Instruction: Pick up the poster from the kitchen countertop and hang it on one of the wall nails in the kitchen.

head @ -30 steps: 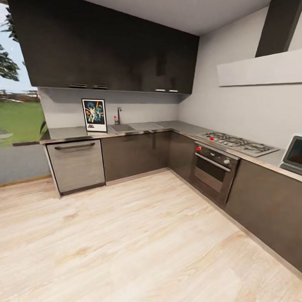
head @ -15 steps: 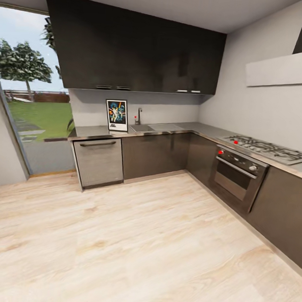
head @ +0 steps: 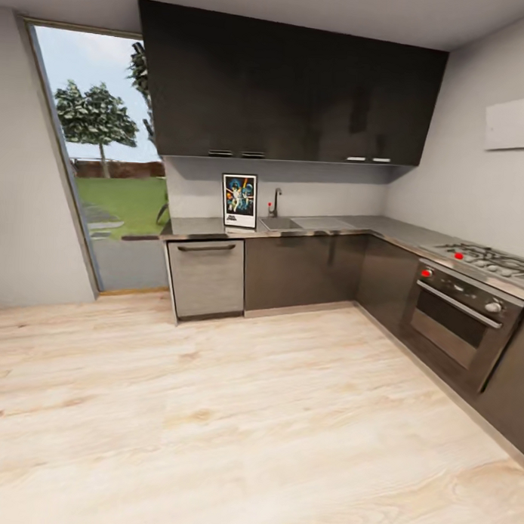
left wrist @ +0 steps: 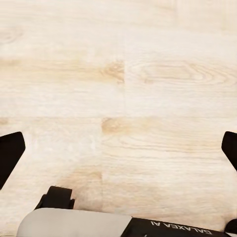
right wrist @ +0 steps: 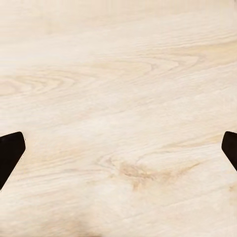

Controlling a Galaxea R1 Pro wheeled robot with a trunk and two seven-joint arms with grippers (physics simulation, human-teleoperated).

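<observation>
Across the kitchen's wood floor (head: 234, 412), the poster (head: 239, 201) stands, apparently leaning, on the kitchen countertop (head: 195, 229) beside the sink (head: 297, 223); the left gripper (left wrist: 118, 153) and right gripper (right wrist: 118, 153) both gape wide, empty.

l gripper (left wrist: 118, 153): jaws spread wide, one dark fingertip (left wrist: 10, 155) at each side edge of the l wrist frame, nothing between them, pale wrist housing along bottom edge. r gripper (right wrist: 118, 150): same pose, fingertips (right wrist: 10, 153) at far l and r edges, wide apart, nothing held.
</observation>
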